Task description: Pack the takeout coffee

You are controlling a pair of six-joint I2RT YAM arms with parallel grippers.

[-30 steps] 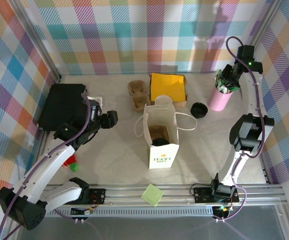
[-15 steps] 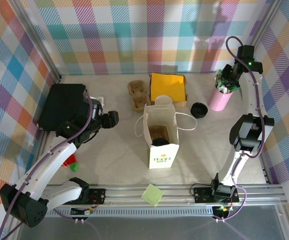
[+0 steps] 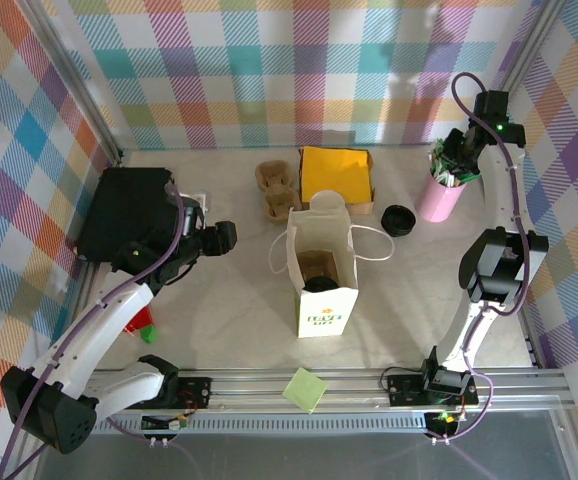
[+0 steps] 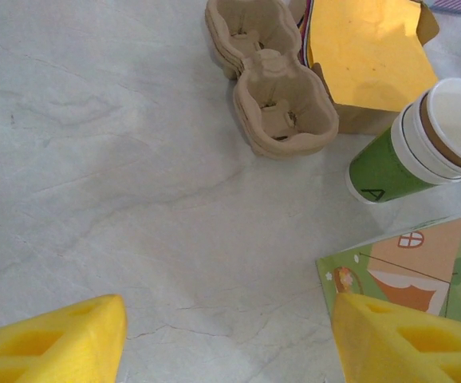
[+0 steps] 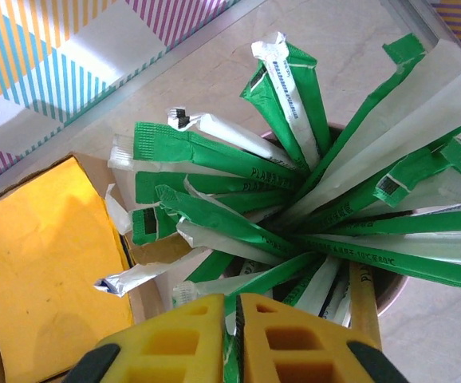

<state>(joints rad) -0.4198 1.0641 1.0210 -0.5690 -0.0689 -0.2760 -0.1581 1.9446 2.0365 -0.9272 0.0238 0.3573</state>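
Three plaid walls (image 3: 269,70), pale marbled tabletop (image 3: 231,295)

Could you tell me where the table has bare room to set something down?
Bare: between the left gripper and the bag, in front of the carriers; and right of the bag, in front of the lid. The back row, carriers to pink cup, is crowded.
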